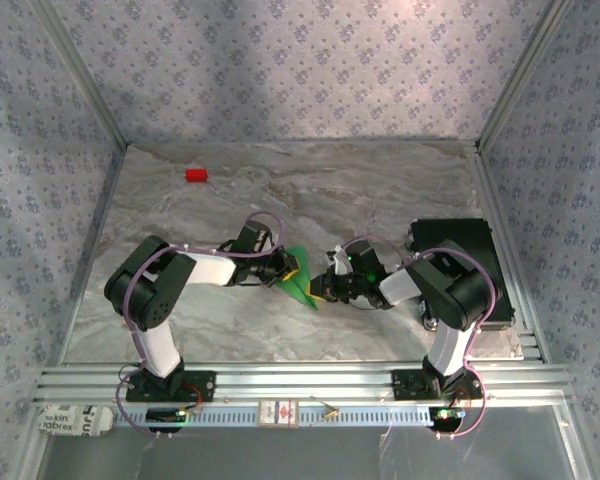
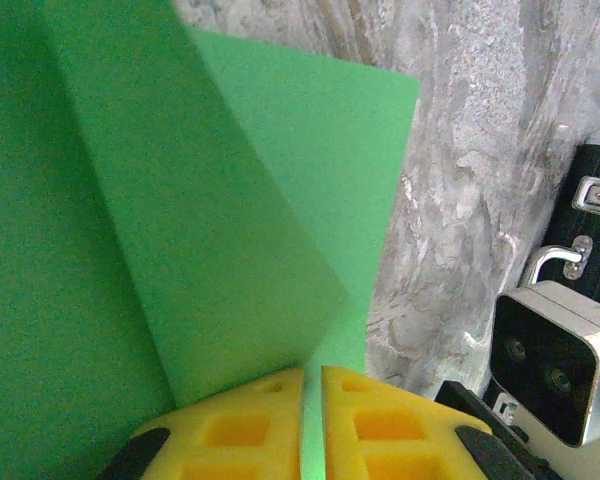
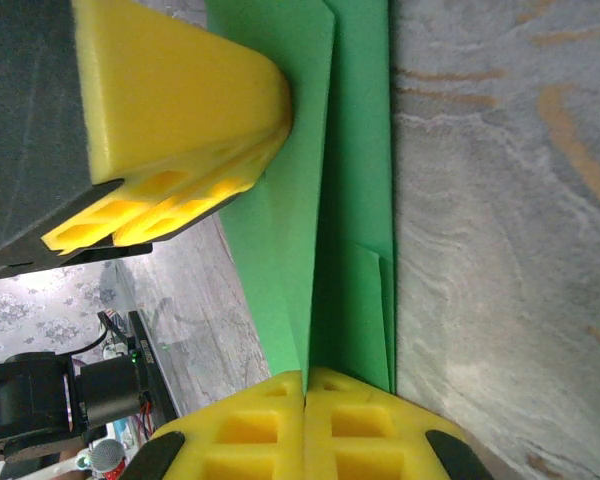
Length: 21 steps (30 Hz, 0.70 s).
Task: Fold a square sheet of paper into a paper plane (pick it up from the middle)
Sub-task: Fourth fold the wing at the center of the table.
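L pincer (image 2: 312, 385) on creased, layered green paper (image 2: 230, 200)

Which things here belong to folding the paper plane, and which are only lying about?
Belong to the job:
green paper, already partly folded
left gripper, slightly open at the paper
right gripper, shut on the paper

Just lying about:
red block, far back on the left of the table
black case, at the table's right edge

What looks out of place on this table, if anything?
Nothing spilled or damaged. The folded green paper is pinched by the right gripper in the middle. Only the small red block sits alone near the far left corner.
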{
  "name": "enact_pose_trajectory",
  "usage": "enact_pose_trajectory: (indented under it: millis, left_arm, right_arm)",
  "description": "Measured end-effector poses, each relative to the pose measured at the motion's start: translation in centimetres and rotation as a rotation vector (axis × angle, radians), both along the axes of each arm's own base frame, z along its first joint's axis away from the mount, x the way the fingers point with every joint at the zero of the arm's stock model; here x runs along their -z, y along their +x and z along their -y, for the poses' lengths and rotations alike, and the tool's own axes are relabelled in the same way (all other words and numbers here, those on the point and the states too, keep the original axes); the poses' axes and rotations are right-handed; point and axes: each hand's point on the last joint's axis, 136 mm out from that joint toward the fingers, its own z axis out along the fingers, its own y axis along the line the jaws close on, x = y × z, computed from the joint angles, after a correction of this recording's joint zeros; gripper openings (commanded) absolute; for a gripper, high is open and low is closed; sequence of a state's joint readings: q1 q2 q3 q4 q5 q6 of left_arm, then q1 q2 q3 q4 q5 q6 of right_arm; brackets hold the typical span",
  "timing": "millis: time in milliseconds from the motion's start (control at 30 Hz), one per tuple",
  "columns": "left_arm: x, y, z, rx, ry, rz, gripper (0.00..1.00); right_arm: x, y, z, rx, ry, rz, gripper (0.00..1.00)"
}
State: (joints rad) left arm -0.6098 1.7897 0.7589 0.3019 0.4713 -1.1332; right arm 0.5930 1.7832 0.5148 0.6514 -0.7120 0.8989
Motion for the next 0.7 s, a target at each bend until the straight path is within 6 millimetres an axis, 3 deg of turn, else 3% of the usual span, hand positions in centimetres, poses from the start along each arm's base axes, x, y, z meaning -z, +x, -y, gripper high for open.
enact_pose_trajectory:
  millis: [133,367,567,700]
  left_arm:
    - [0.1,-0.1,0.0,0.006,0.006,-0.003,0.15]
    - [-1.0,0.2,-0.1,0.003,0.005,0.031,0.3]
    - [-4.0,0.7,-0.9,-0.025,0.017,0.12,0.23]
    - [-3.0,0.3,-1.6,-0.039,0.045,0.1,0.14]
  right_arm:
    - [0.0,0.0,0.0,0.0,0.0,0.0,0.04]
    - [0.0,0.0,0.0,0.001,0.0,-0.001,0.04]
    - [0.0,0.0,0.0,0.005,0.001,-0.007,0.04]
    - [0.0,0.1,0.0,0.01,0.001,-0.009,0.03]
